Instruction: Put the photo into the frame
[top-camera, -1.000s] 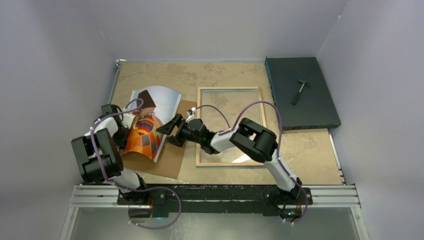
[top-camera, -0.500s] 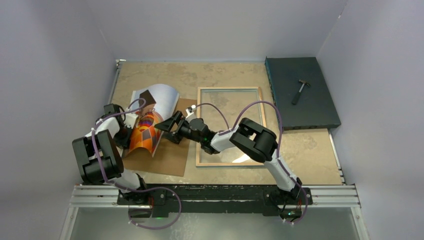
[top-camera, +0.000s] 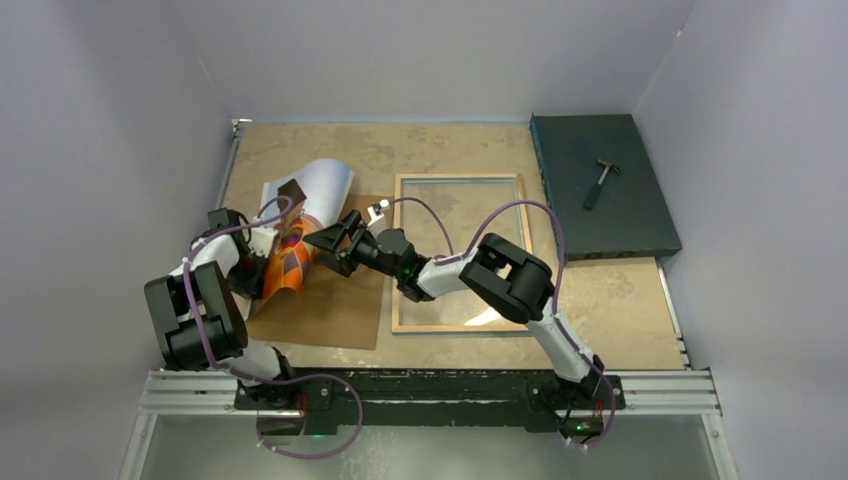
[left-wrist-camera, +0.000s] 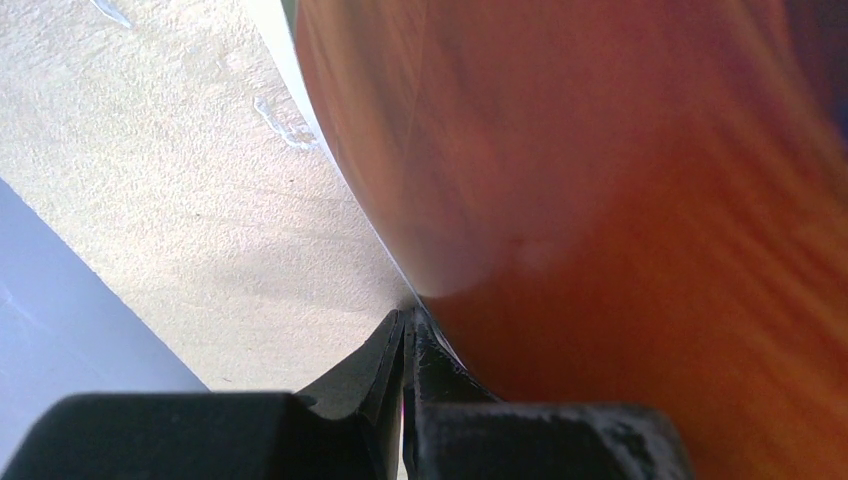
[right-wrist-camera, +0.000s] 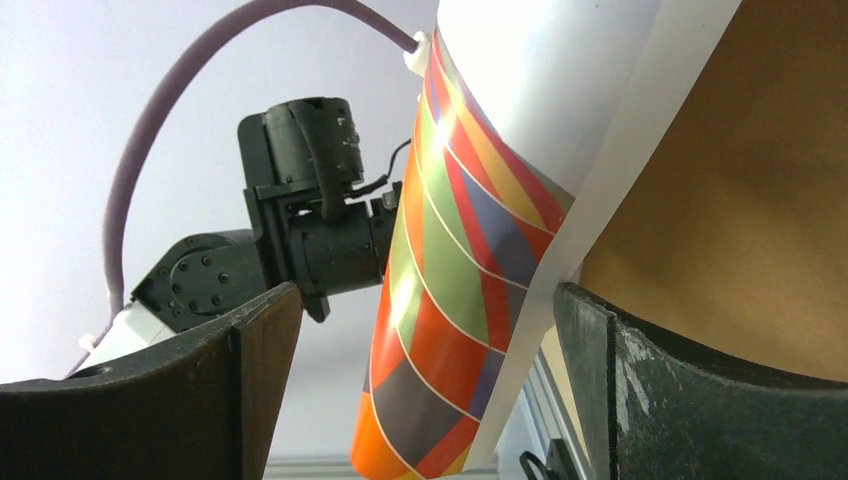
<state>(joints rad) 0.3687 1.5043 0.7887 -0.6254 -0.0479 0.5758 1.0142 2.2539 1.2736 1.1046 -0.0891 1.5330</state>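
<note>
— State of left hand (left-wrist-camera: 405, 335)?
— Clamped on one edge of the curled paper print of the chequered balloon (top-camera: 288, 258), with my fingertips pressed together.
— And right hand (top-camera: 327, 240)?
— Fingers apart. The print's free edge stands between them; I cannot tell if it touches.
— Where is the print?
— Arched above the plain brown backing board (top-camera: 320, 310), left of the pale wooden rectangular frame (top-camera: 460, 178), which lies flat on the bench (top-camera: 400, 150).

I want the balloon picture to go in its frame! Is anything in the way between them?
Yes. The right gripper, open, sits between the photo and the frame, and the right arm lies across the frame's near-left part. The left gripper pinches the photo's edge.
</note>
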